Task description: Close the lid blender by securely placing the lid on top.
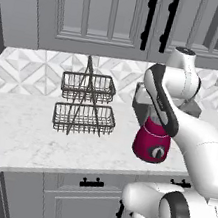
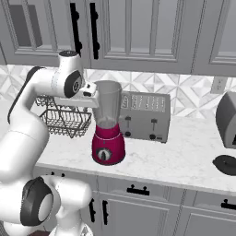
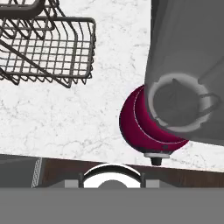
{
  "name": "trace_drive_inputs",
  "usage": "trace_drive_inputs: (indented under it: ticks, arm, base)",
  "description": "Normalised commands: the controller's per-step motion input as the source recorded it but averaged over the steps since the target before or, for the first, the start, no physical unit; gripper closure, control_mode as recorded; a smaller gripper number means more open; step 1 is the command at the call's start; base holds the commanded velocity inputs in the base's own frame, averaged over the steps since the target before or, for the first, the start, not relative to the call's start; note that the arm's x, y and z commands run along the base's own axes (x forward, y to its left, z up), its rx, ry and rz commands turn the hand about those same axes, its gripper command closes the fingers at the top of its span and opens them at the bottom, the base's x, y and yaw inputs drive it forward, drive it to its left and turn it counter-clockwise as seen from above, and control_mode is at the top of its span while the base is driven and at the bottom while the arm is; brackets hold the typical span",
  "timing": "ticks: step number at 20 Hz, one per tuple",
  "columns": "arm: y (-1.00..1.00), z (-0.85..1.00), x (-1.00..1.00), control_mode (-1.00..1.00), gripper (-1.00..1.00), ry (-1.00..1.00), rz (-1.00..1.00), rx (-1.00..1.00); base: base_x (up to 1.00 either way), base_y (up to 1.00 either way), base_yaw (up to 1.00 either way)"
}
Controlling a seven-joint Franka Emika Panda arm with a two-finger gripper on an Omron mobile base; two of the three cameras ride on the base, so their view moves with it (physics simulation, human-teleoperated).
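Observation:
The blender [image 2: 108, 146] stands near the counter's front edge, with a crimson base, a grey dial and a tall clear jar [image 2: 109, 108] whose mouth is uncovered. The hand view looks down on it, with the jar's rim [image 3: 178, 105] at the right and the crimson base [image 3: 135, 124] below it. In the left base view my forearm covers the jar and only the base [image 1: 150, 145] shows. My gripper [image 2: 93, 95] hovers at the jar's upper left, level with the rim; it is open and holds nothing. The lid [image 2: 226, 164], a dark flat cap, lies on the counter far to the right.
A two-tier wire basket rack [image 1: 86, 104] stands left of the blender. A grey toaster [image 2: 144, 115] sits just behind it on the right. A dark rounded appliance [image 2: 227, 120] is at the far right, behind the lid. Wall cabinets [image 2: 138, 32] hang overhead.

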Motion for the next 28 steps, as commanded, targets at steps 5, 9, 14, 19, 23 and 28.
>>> trace_drive_inputs:
  ticks: [5, 9, 14, 19, 23, 28]
  arm:
    - [0.0, 0.0, 0.0, 1.0, -1.0, 0.0, 0.0, 0.0]
    - [0.0, 0.0, 0.0, 1.0, -1.0, 0.0, 0.0, 0.0]
    - [0.0, 0.0, 0.0, 1.0, -1.0, 0.0, 0.0, 0.0]
    - [0.0, 0.0, 0.0, 1.0, -1.0, 0.0, 0.0, 0.0]
    - [0.0, 0.0, 0.0, 1.0, -1.0, 0.0, 0.0, 0.0]
    - [0.0, 0.0, 0.0, 1.0, -1.0, 0.0, 0.0, 0.0]
  base:
    - [-0.05, -0.23, -0.04]
    - [-0.2, -1.0, -0.08]
    - [-0.02, -0.9, -0.05]
    - [0.32, -0.48, 0.0]
    - [0.39, -0.45, 0.02]
    - [0.33, -0.47, 0.01]
